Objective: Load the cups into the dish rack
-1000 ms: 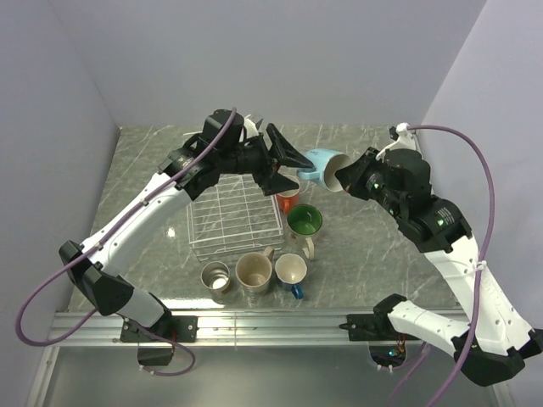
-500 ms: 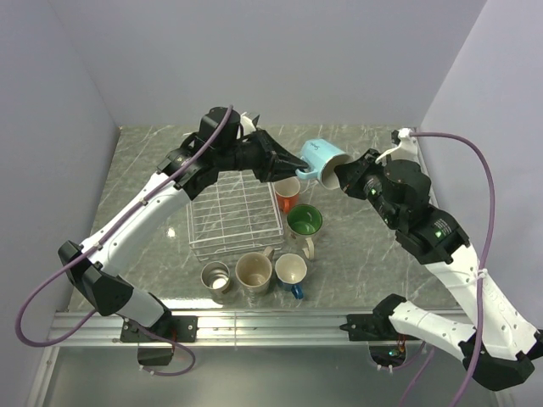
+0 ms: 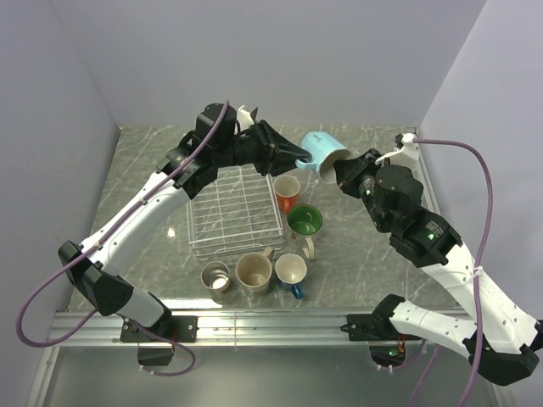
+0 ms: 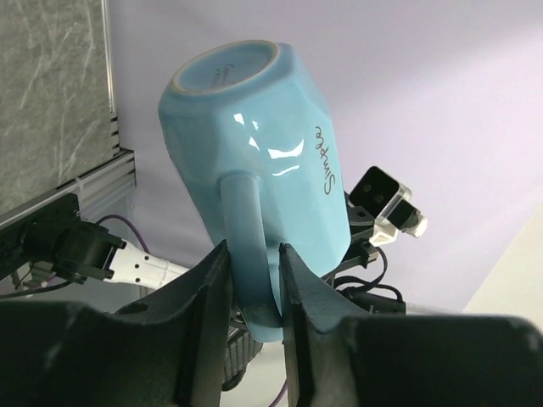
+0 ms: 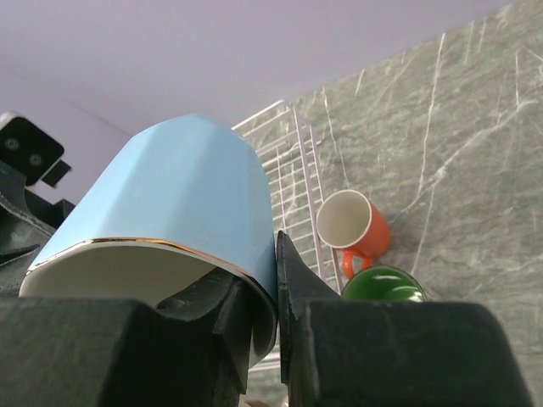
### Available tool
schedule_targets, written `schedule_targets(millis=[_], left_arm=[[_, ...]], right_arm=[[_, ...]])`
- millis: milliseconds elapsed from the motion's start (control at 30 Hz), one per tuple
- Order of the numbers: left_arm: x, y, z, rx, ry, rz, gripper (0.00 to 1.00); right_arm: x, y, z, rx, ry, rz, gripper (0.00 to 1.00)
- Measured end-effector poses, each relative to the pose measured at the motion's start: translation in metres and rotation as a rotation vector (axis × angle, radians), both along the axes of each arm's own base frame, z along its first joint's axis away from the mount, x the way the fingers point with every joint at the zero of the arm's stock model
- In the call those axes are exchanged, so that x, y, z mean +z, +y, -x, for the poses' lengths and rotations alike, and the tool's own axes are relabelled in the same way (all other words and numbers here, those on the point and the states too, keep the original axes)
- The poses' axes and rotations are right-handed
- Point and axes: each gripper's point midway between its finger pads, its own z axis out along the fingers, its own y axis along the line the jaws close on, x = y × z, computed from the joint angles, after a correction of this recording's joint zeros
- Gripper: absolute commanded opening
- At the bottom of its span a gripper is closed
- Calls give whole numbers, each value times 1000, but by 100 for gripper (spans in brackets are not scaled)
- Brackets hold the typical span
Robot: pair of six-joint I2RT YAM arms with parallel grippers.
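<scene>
**Blue mug held by both claws off the rack's far corner**

Pale lilac walls close in a grey-green marbled surface (image 3: 365, 246). Above it, off the far right corner of the rack (image 3: 233, 208), the blue mug (image 3: 321, 157) hangs in the air on its side. Its base points toward the left arm and its mouth toward the right arm. The right claw (image 3: 338, 174) is clamped on the rim wall, one finger inside and one outside. The left claw (image 3: 299, 158) is closed on the handle, a finger pressed to each side.

This reads as a hand-over, though which claw is giving I cannot tell. To do it well, one grip should be proven firm before the other lets go. A glazed handle is narrow and may let the mug swing. If the right claw releases, it should back out along the mug's axis so the inner finger clears the rim.

The mug is glossy pale blue with faceted sides, a thin gold rim line, dark script and a bare base ring. No mug is in the rack yet, and the orange mug (image 3: 287, 188) stands just beside it.
</scene>
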Motion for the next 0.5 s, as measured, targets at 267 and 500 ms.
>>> schedule_targets(millis=[267,500], left_arm=[[1,0,-8,21,20,36,0],[-1,1,-10,34,21,28,0]], right_arm=[[0,-1,-8,-54,-12,-5,0],[-5,2,-12,-67,-6,-1,44]])
